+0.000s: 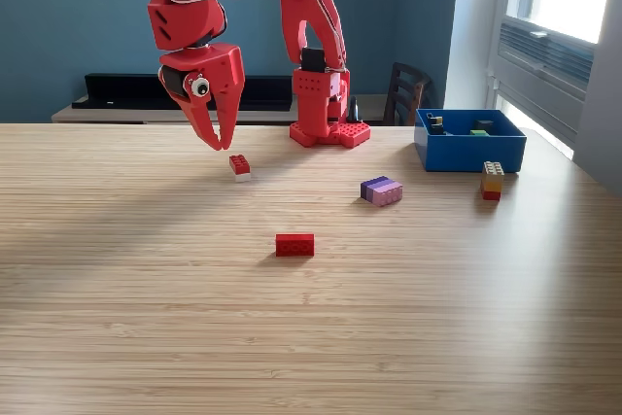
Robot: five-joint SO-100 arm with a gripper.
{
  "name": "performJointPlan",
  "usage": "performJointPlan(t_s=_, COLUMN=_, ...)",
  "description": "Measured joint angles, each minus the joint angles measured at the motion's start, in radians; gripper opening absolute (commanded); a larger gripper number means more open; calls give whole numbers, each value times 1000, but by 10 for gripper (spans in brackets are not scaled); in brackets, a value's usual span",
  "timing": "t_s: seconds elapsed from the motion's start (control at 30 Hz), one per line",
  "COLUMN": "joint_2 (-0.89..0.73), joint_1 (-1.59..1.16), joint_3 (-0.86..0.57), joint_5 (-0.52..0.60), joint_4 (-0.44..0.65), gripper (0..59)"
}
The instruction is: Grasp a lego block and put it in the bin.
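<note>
Red block [294, 245]; gripper [222, 143] (shut) empty.

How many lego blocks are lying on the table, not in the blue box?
4: a red-and-white block under the gripper, a red block nearest the camera, a purple block, and a yellow-and-red block beside the bin.

The bin [470, 154] is an open-topped blue box holding a few small pieces. Left of it in the exterior view lie a purple-and-pink block [382, 190], farther left a small red-and-white block [239, 166], and nearer the camera a flat red block [294, 244]. A yellow-and-red block [492, 180] stands just before the bin (near its right corner).
</note>
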Motion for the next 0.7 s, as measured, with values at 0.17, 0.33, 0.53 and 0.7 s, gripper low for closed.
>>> performJointPlan(t_s=0.17, joint_2=135, joint_1=3, joint_3=77, joint_5=-31, joint_4=-9, gripper=111)
performJointPlan(t_s=0.33, joint_2=296, joint_1=28, joint_3=160, joint_5=-69, joint_4=-11, gripper=210)
performJointPlan(t_s=0.53, joint_2=476, joint_1=40, joint_3=380, joint_5=-121, joint_4=-110, gripper=249)
performJointPlan(t_s=0.7, joint_2=594, joint_1=40, joint_3=681, joint_5=-156, joint_4=-273, gripper=252)
